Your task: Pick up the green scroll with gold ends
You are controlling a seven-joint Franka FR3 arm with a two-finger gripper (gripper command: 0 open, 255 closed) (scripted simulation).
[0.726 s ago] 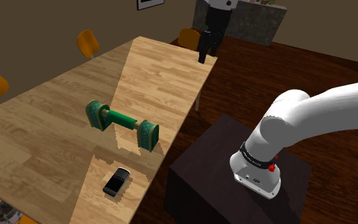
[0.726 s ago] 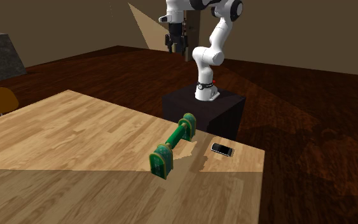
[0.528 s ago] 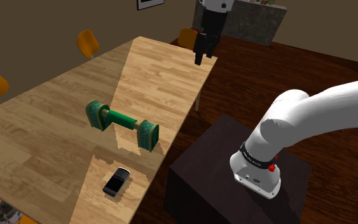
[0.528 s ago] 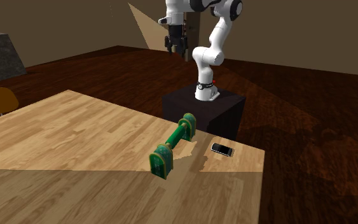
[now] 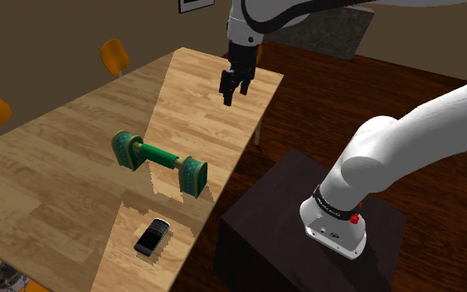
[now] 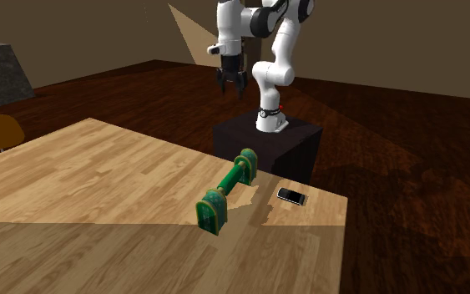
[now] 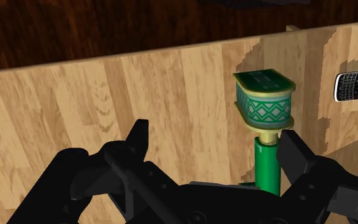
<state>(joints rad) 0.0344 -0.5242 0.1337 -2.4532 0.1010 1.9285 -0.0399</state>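
Wooden worktop (image 5: 57,166), scroll (image 5: 158,156) near the stand-side edge.
Tool (image 5: 230,97) high, spread apart; an off-centre descent could clip one end and roll it.

shoulder view overlooks the tabletop (image 5: 57,174) from beside the stand (image 5: 265,228); second exterior view faces back across it; wrist view looks past the end effector (image 7: 215,137).

A black phone (image 5: 152,236) lies on the wooden table (image 5: 57,166), orange chairs (image 5: 114,55) beside it.
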